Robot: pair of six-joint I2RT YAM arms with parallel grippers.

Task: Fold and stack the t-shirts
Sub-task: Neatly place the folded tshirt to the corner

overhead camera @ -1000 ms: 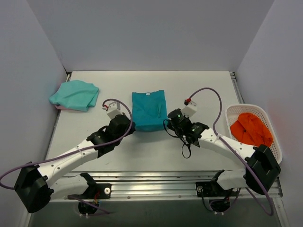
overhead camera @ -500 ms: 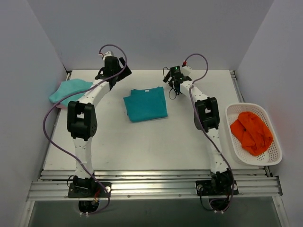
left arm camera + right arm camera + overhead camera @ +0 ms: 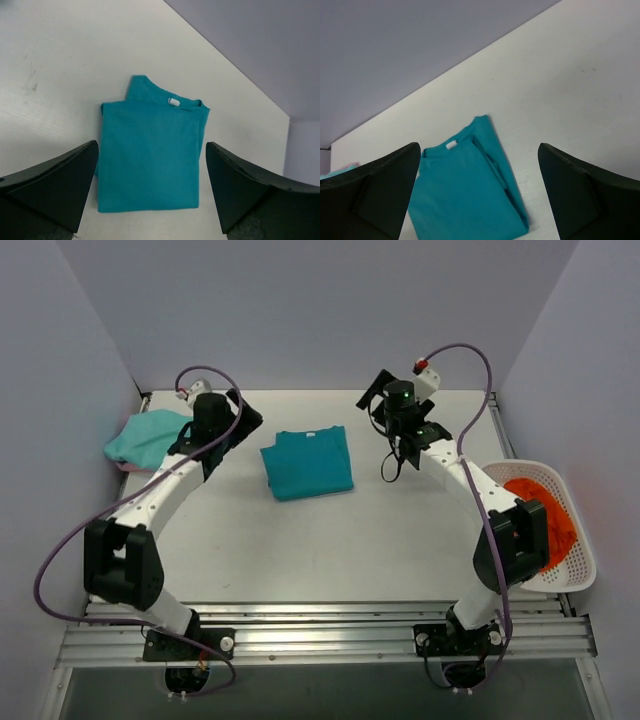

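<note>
deep teal t-shirt [image 3: 308, 464] folded into a rectangle, collar toward far wall, flat on mid-desk [image 3: 400, 530] | mint t-shirt [image 3: 150, 438] folded on the stack at far-left desk edge, well apart | left hand [image 3: 151, 145] hovers left of teal shirt, fingers spread, empty | right hand [image 3: 479, 145] hovers to its right, spread, empty | white basket [image 3: 525, 464] holding orange cloth [image 3: 555, 515] at right edge

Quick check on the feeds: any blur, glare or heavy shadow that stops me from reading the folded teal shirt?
Top external: even, soft light, no glare or hard shadows on the teal t-shirt. Left wrist: shirt sharp, white neck label distinct; left gripper fingers dark and soft-edged, out of focus. Right wrist: shirt likewise crisp, right gripper fingers blurred dark silhouettes.
</note>
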